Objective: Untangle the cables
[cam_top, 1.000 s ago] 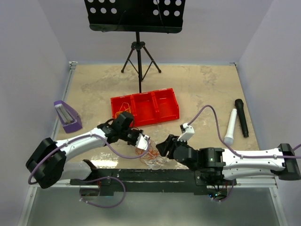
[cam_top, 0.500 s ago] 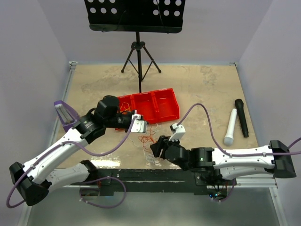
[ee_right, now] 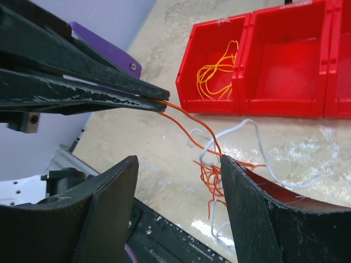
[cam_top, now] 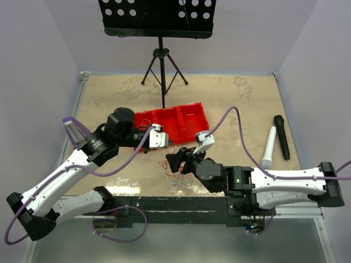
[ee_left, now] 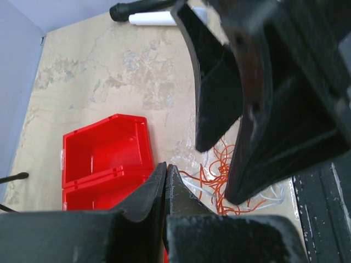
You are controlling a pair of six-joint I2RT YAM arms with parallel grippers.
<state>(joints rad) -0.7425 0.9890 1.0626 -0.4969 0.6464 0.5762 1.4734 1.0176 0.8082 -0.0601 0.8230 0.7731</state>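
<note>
1. Left gripper [ee_left: 165, 169]: jaws pressed together and pinching an orange cable [ee_right: 192, 118], raised just near of the red bin [ee_right: 285, 104].
2. The orange cable runs from the left jaws down and right to the clump on the table [cam_top: 230, 98].
3. Right gripper [ee_right: 178, 160]: jaws wide apart and holding nothing. It sits over the clump, just right of the left gripper, and the orange cable passes close by one finger. Can't tell if they touch.
4. Cables [cam_top: 176, 178]: loose orange and white tangle on the table, centre, between the red bin and the near edge.
5. A white cable [ee_right: 249, 126] loops out of the tangle on the far side, toward the bin.
6. Yellow cables [ee_right: 219, 68] are coiled in the bin's left compartment. The middle compartment shows only red floor.
7. Purple object [cam_top: 77, 136] stands left of the bin.
8. Black microphone [cam_top: 282, 137] and white microphone [cam_top: 269, 147] lie side by side on the right, well apart from the tangle.
9. Music stand [cam_top: 157, 19] is at the far side.
</note>
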